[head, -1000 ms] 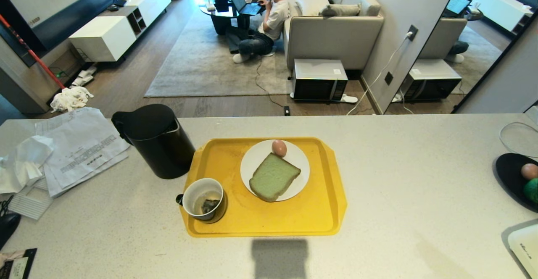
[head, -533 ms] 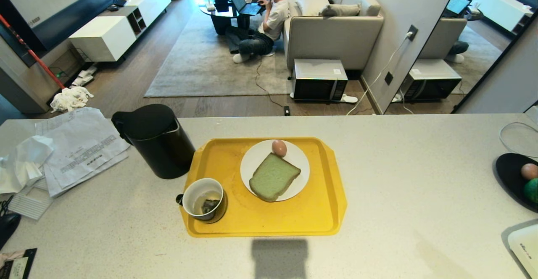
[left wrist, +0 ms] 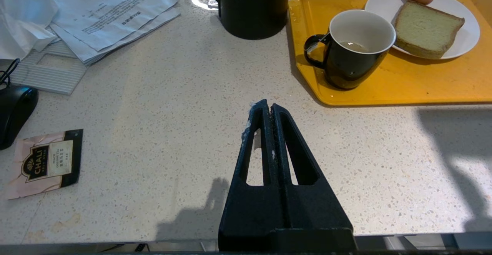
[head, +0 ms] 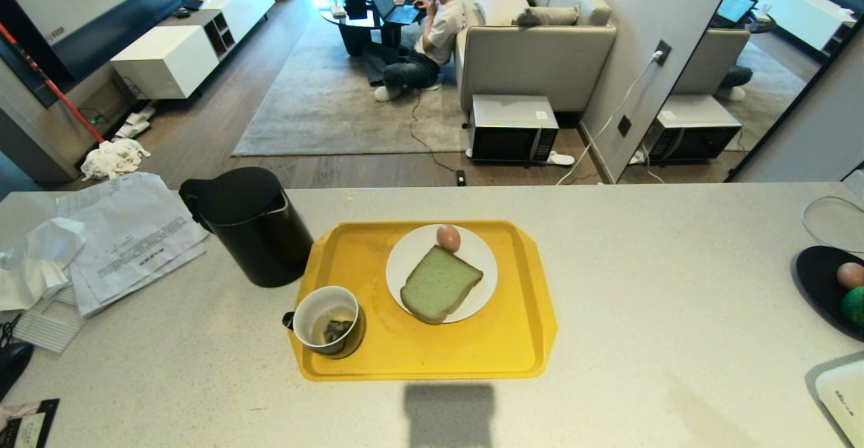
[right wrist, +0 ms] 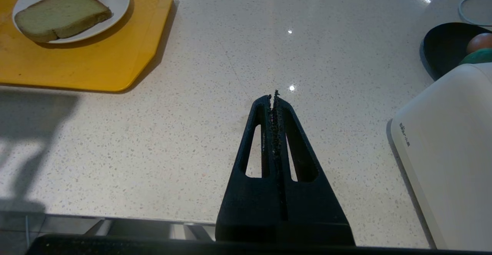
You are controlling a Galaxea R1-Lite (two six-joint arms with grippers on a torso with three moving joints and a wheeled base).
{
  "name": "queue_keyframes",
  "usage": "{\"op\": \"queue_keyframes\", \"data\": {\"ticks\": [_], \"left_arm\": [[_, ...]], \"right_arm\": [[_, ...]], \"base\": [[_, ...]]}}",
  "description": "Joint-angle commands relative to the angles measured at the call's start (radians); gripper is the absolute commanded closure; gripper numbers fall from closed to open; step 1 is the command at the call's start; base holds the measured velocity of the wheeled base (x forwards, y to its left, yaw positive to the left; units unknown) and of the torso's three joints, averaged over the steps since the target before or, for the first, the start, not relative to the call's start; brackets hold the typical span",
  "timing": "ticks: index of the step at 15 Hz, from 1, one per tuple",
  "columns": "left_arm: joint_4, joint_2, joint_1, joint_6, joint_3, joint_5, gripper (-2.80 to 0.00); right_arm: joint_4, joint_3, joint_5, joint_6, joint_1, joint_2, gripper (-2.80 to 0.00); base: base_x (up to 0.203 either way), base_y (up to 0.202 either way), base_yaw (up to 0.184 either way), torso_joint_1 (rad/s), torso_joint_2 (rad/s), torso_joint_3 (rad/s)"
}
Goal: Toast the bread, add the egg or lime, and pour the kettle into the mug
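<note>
Left wrist view reads "CHALI" on a pink-and-black tea sachet (left wrist: 44, 163) lying flat, well left of the yellow plastic tray (left wrist: 403, 82). Black left gripper (left wrist: 268, 107) hangs just above the speckled counter (left wrist: 161, 105) near the tray's corner, fingers pressed together, empty. Right gripper (right wrist: 273, 98), likewise pressed together and empty, hangs right of the tray. On the tray sit the glossy black mug (head: 329, 320) and a white plate (head: 412, 259) bearing pale green bread (head: 439, 285) touching the pinkish-brown egg (head: 448, 237). Matte black kettle (head: 250, 225) stands just left of it.

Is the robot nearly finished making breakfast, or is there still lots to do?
It looks just about finished. The bread lies on the white plate with an egg beside it, and the mug has liquid and a tea bag inside. The kettle stands by the tray. Nothing is in hand: the left gripper and right gripper are empty, jaws shut.
</note>
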Motion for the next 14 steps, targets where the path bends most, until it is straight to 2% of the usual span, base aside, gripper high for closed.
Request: {"op": "queue_keyframes", "data": {"ticks": [1,14], "left_arm": [[0.000,-0.002,0.001,0.001,0.000,0.001,0.00],[0.000,-0.002,0.001,0.001,0.000,0.001,0.00]], "right_arm": [[0.000,0.002,0.001,-0.001,0.000,0.000,0.00],[0.000,0.002,0.001,-0.001,0.000,0.000,0.00]], "base": [[0.000,0.000,0.000,0.000,0.00,0.000],[0.000,0.000,0.000,0.000,0.00,0.000]]}}
